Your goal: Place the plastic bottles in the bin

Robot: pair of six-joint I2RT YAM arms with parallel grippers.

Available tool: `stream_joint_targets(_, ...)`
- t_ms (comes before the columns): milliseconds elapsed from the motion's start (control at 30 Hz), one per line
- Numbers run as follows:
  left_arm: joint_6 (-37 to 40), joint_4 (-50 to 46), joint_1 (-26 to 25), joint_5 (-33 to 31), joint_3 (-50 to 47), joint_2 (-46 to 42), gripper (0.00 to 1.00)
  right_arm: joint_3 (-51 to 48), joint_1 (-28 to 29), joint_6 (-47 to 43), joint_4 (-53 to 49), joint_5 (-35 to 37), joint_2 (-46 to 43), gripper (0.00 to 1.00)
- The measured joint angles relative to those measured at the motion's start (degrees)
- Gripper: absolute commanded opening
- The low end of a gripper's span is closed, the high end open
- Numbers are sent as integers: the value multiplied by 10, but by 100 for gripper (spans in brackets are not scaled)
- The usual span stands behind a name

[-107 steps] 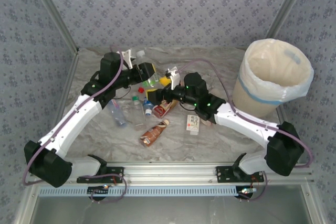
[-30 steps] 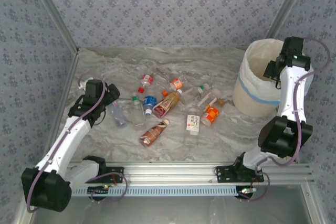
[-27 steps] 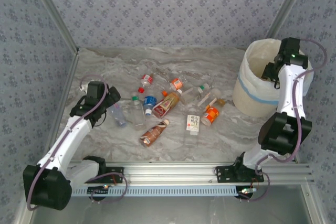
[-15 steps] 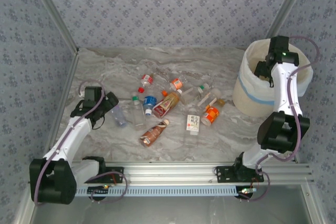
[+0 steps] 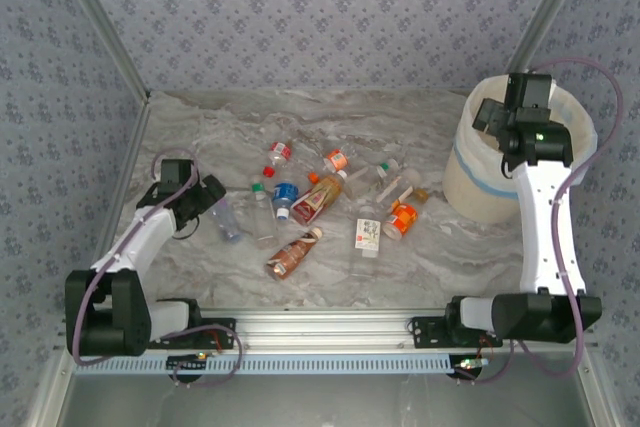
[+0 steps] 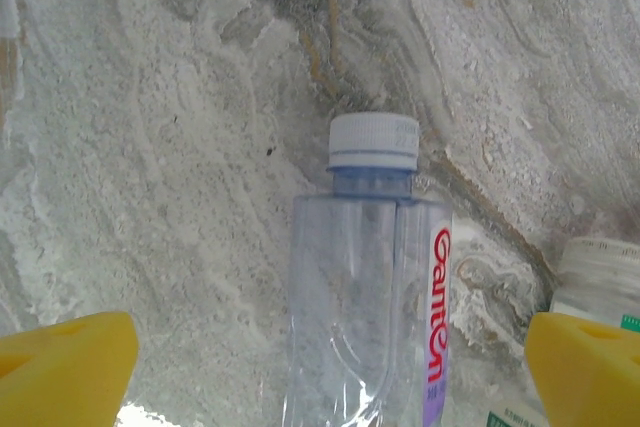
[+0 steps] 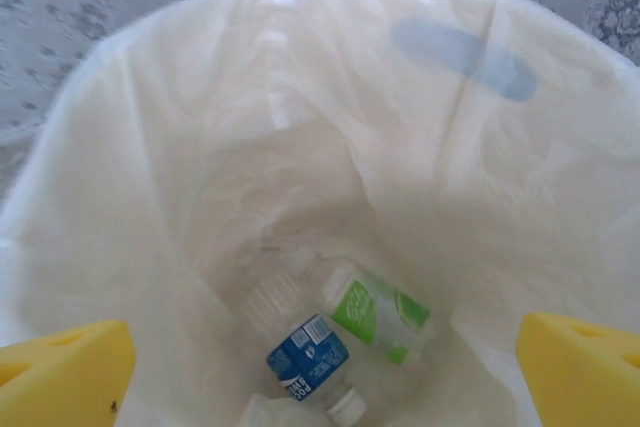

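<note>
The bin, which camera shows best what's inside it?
The right wrist view: straight down into the bin, bottles lying at the bottom. The top view gives its outside and rim. The left wrist view faces a bottle on the table.

Capped plastic bottles (image 5: 313, 200) lie scattered left of the upright cream-lined bin (image 5: 480, 185) — a few more inside.

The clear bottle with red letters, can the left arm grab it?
Probably yes. The left gripper is open, its yellow fingers sit on either side of the bottle, and nothing else lies between them, though another bottle sits close to one finger.
</note>
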Motion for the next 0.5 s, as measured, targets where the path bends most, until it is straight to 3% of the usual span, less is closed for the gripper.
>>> stream_joint_targets(133, 0, 14, 9, 4, 16, 31, 99, -53, 21, -3, 53, -55, -57, 100)
stream_joint_targets(500, 3, 24, 14, 50, 62, 136, 89, -178, 70, 31, 218, -304, -146, 100)
